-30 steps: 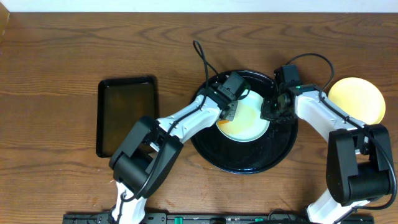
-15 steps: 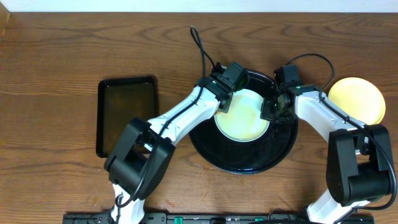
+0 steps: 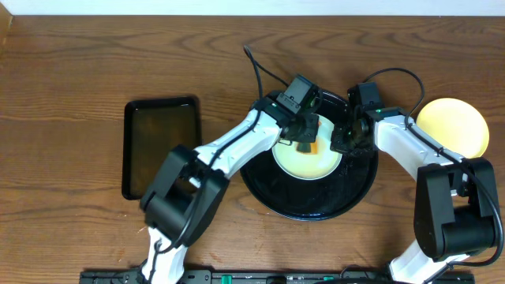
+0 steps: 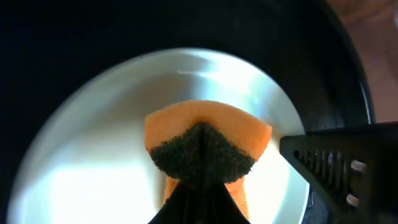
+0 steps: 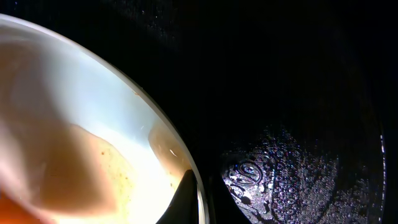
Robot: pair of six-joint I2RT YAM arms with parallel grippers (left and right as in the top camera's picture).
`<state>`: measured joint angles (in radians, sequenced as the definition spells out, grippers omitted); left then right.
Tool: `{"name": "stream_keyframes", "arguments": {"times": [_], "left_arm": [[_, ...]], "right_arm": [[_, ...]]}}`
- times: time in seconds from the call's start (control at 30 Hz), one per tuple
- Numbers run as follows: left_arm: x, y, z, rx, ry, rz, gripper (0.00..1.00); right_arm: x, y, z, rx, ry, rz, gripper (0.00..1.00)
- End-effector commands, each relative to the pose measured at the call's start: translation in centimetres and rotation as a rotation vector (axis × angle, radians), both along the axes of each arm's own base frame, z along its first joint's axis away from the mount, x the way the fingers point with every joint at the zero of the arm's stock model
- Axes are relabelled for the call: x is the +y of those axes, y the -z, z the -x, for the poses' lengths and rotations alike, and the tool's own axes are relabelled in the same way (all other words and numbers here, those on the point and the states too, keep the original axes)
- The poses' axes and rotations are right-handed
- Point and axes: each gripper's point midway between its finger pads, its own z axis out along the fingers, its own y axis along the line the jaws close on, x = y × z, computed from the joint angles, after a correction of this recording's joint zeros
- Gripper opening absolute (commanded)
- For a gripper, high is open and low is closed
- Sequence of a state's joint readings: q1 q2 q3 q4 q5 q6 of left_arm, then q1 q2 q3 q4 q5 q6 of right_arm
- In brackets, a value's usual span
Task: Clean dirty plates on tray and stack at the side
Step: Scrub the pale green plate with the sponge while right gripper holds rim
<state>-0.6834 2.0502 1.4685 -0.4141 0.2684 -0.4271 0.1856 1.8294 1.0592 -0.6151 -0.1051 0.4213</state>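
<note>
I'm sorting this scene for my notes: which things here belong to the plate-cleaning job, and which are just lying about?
In the job:
pale mint-green round plate
glossy round black tray
yellow round plate
orange sponge with dark scouring side, in the left gripper

Lying about:
rectangular black tray

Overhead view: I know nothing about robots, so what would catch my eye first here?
In the middle of the table sits a round black tray, where the left gripper holds an orange sponge on a pale plate while the right gripper sits at its rim. A bright yellow plate lies on the bare wood at the far right, and a rectangular black tray at the left.
</note>
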Motion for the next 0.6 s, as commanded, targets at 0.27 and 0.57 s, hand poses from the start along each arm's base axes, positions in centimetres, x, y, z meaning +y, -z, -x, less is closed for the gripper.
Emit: {"name": "stream_keyframes", "arguments": {"times": [0.27, 0.57], "left_arm": [[6.0, 3.3, -0.3, -0.017, -0.062, -0.326, 0.07], [11.4, -4.1, -2.3, -0.25, -0.157, -0.537, 0.07]], "right_arm": [[-2.2, 3.4, 3.0, 0.115, 0.033, 0.12, 0.01], [-2.1, 3.4, 3.0, 0.115, 0.033, 0.12, 0.01]]}}
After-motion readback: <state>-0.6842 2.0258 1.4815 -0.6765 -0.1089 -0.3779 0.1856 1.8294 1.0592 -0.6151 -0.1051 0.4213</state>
